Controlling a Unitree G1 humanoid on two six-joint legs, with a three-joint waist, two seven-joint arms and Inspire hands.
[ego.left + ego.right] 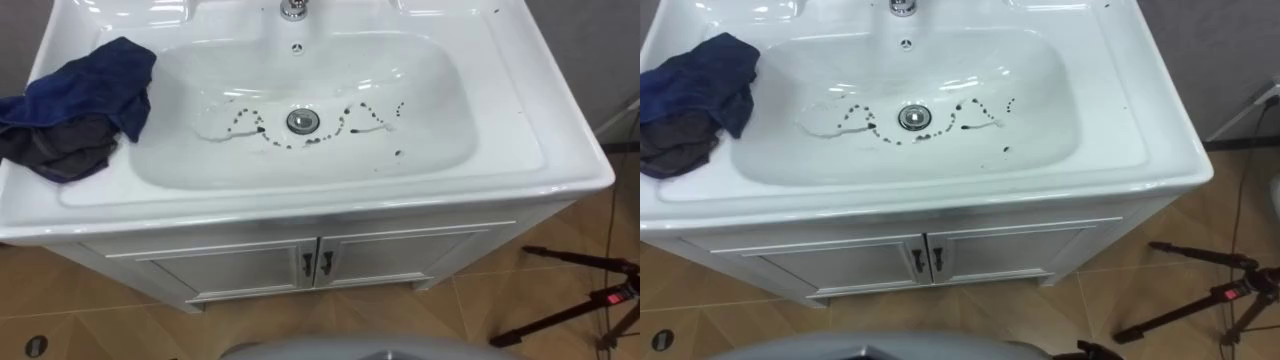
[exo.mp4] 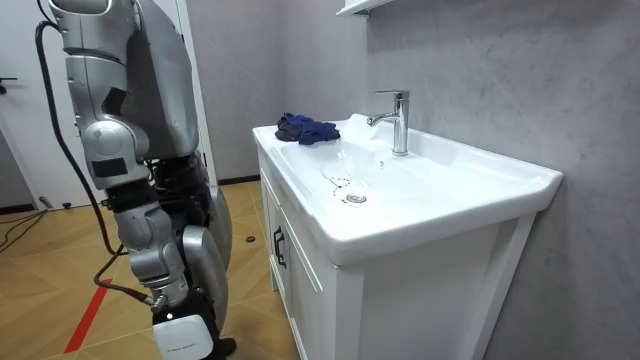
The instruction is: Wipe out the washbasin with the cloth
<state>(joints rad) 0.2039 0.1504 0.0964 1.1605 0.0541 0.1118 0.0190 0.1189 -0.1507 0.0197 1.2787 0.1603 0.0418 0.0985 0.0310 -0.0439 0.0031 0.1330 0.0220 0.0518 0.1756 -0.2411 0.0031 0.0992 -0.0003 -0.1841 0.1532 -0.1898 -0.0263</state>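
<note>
White basin (image 1: 430, 150) unwiped: dark specks and squiggly lines (image 1: 245, 122) ring the drain (image 1: 302, 121), below the tap (image 1: 293, 9). Crumpled blue cloth (image 1: 85, 95) lies on the surface at the basin's left rim, one corner reaching over the bowl's edge, nothing touching it. Room view: robot stands upright facing the cabinet (image 2: 300, 270), right arm hanging at its side, right robot hand (image 2: 185, 332) low by the picture's bottom edge; cannot tell whether its fingers are apart or together.

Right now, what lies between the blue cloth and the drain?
In the left eye view: bare white basin slope, then a wavy trail of dark marks just left of the drain. Nothing else lies between it and the cloth.
</note>
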